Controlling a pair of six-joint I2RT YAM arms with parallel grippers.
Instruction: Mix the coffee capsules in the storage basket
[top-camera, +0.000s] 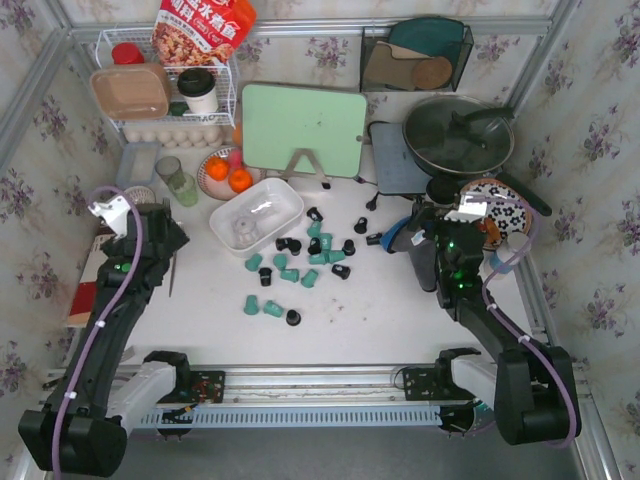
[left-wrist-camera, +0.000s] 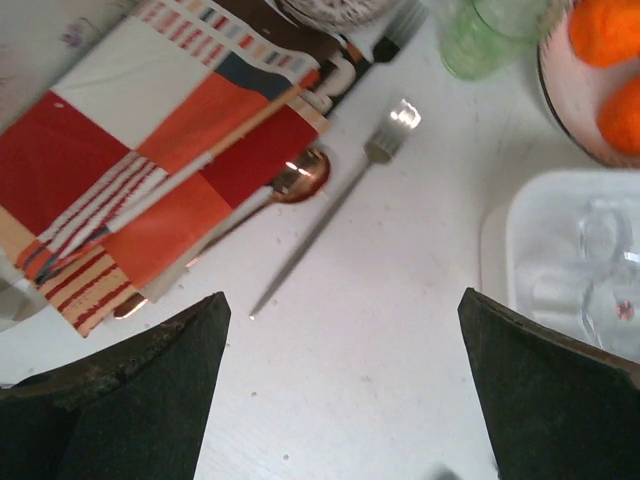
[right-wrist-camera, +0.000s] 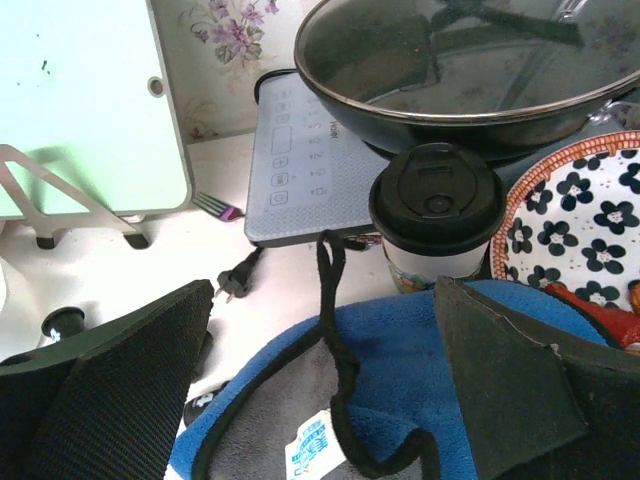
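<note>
The capsules (top-camera: 325, 256) lie scattered on the table, teal and black, just right of the basket (top-camera: 296, 212), which seems to hold none of them. Being tapered, they would likely roll or pop out of a pinch, and a sweep could push strays toward the board stand (top-camera: 305, 165). The left gripper (left-wrist-camera: 342, 300) hangs wide open and empty near a fork (left-wrist-camera: 330, 215). The right gripper (right-wrist-camera: 325, 290) is also agape over a blue mitt (right-wrist-camera: 400, 370), whose loop could snag; a cup (right-wrist-camera: 435, 215) stands close. The freest room is the bare table nearer the bases.
</note>
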